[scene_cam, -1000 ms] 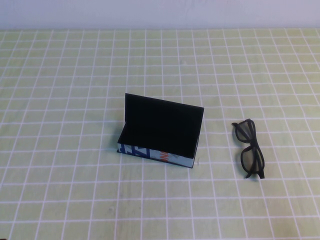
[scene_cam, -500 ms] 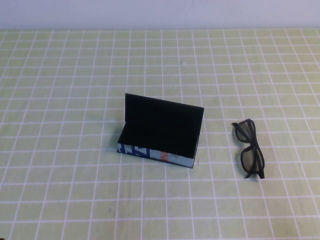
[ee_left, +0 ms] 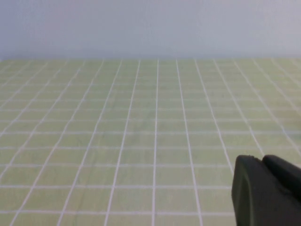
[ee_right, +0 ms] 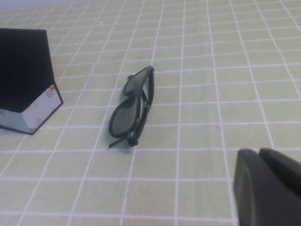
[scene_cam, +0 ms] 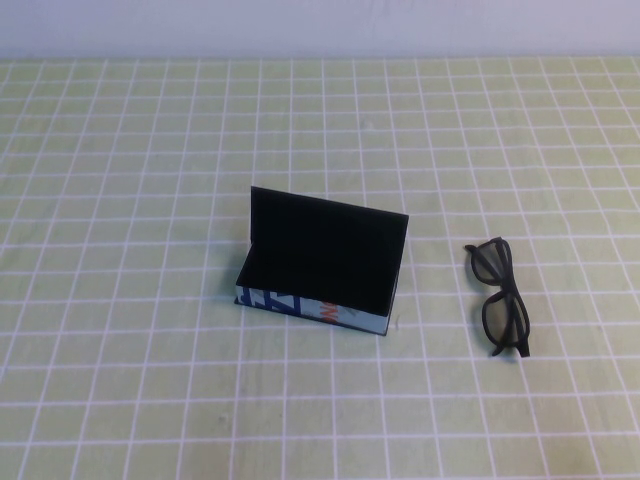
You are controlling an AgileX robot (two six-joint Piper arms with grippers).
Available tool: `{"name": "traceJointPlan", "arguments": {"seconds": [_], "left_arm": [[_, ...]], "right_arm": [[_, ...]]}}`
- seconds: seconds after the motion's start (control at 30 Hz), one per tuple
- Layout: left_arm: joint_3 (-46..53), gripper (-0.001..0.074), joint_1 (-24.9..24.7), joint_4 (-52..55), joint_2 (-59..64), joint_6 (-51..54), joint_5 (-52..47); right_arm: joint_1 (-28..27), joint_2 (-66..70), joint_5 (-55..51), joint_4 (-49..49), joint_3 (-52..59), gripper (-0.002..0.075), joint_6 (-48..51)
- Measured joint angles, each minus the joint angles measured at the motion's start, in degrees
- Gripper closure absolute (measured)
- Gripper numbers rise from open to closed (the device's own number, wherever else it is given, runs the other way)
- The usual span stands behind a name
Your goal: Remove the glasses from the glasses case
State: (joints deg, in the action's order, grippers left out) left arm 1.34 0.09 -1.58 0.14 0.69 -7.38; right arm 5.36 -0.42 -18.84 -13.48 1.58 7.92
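The glasses case (scene_cam: 318,268) stands in the middle of the table with its flap lid upright; its black inside looks empty. Its white side with blue and orange print faces me. The black glasses (scene_cam: 500,297) lie folded on the cloth to the right of the case, apart from it. In the right wrist view the glasses (ee_right: 133,106) and a corner of the case (ee_right: 23,70) lie ahead of my right gripper (ee_right: 258,153), which is shut, empty and well short of them. My left gripper (ee_left: 261,160) is shut and empty over bare cloth. Neither gripper shows in the high view.
A green cloth with a white grid (scene_cam: 150,380) covers the table. A pale wall (scene_cam: 320,25) runs along the far edge.
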Motion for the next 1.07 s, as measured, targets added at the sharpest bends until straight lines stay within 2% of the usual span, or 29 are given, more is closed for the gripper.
{"name": "traceJointPlan", "arguments": {"seconds": [0.2,1.07], "left_arm": [[0.1,0.0739,0.0,0.0,-0.6,1.4,-12.1],[0.0,0.0739,0.0,-0.1,-0.8,1.6,-13.1]], "right_arm": [[0.0,0.0,0.0,-0.1,0.0,0.0743,0.0],[0.0,0.0,0.0,-0.1,0.0,0.0743,0.0]]}}
